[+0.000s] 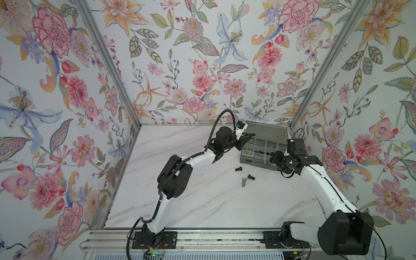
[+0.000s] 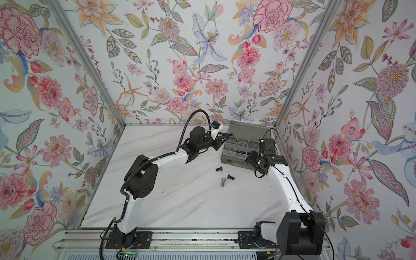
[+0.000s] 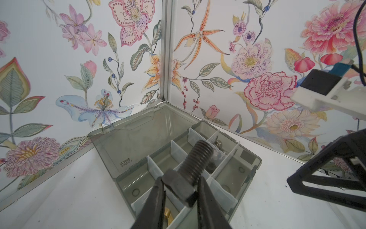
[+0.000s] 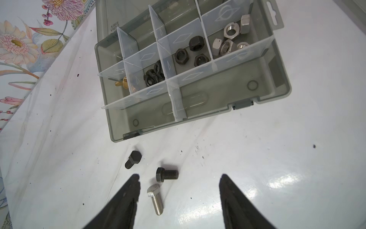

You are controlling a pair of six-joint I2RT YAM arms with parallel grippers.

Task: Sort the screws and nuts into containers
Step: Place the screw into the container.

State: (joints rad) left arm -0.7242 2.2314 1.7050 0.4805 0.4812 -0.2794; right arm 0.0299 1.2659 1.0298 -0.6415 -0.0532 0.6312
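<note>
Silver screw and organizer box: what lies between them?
A black screw and another black screw, lying apart on the table; the right wrist view shows this best.

Right wrist view: right gripper [image 4: 180, 176] fingers [image 4: 126, 198] cut off by the frame edge. The organizer box [image 4: 227, 89] far side and lid [image 4: 105, 19] run out of frame. Brass winged piece [image 4: 120, 81] half hidden behind a clear divider [image 4: 138, 59].

Left wrist view: black screw [image 3: 195, 158] in the left gripper [image 3: 180, 184] partly blocks the compartments [image 3: 229, 172] behind it. Brass bit [image 3: 168, 215] mostly hidden between the fingers, type unclear.

Both top views: right gripper tips hidden by the right arm's wrist [image 1: 284, 162], which also covers the box's near right corner. Box contents too small to tell.
</note>
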